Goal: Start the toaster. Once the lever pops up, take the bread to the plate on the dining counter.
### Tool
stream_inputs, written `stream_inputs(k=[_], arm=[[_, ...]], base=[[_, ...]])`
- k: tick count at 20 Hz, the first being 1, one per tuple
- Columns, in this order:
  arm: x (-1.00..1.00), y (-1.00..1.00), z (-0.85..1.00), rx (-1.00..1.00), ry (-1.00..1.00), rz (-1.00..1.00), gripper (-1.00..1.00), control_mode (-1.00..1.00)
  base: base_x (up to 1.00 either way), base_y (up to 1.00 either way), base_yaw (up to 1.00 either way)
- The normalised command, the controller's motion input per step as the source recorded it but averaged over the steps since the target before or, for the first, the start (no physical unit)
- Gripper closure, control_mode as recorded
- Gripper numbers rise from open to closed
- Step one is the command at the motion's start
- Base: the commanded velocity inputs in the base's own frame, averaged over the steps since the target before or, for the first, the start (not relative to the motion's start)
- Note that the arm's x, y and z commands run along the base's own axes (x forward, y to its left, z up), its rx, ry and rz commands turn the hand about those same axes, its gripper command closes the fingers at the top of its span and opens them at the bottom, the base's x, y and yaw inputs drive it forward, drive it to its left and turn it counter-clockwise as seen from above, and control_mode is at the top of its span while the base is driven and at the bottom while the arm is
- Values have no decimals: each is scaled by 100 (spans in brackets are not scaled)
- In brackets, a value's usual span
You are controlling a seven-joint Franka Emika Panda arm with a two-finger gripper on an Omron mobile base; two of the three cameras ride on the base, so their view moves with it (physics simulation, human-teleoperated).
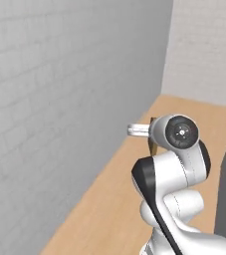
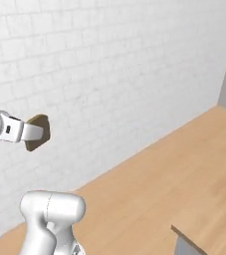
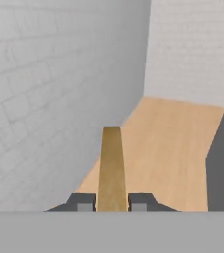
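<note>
Clamped between my gripper (image 3: 111, 202) fingers, the bread (image 3: 111, 168) stands edge-on, raised in the air beside the white brick wall (image 3: 49, 89), above wood flooring (image 3: 168, 148).

Even, flat rendered light, no glare, faint soft shading on walls, slightly blurry, low-resolution edges

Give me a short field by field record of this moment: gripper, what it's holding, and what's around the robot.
gripper: gripper shut on the bread
bread: tan slice, edge-on between the fingertips in the hand view, held in the air
surroundings: white brick wall beside the arm, light wood floor below
nearby: corner of a grey unit to the right
plate: not seen
</note>
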Motion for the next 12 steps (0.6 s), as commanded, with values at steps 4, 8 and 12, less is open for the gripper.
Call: stream_inputs(k=[4,8,12], arm=[[0,0,0,0,0,0,100,100],[0,0,0,0,0,0,100,100],[0,0,0,0,0,0,100,100]], base=[[100,48,-48],[100,47,-48],[100,33,-48]])
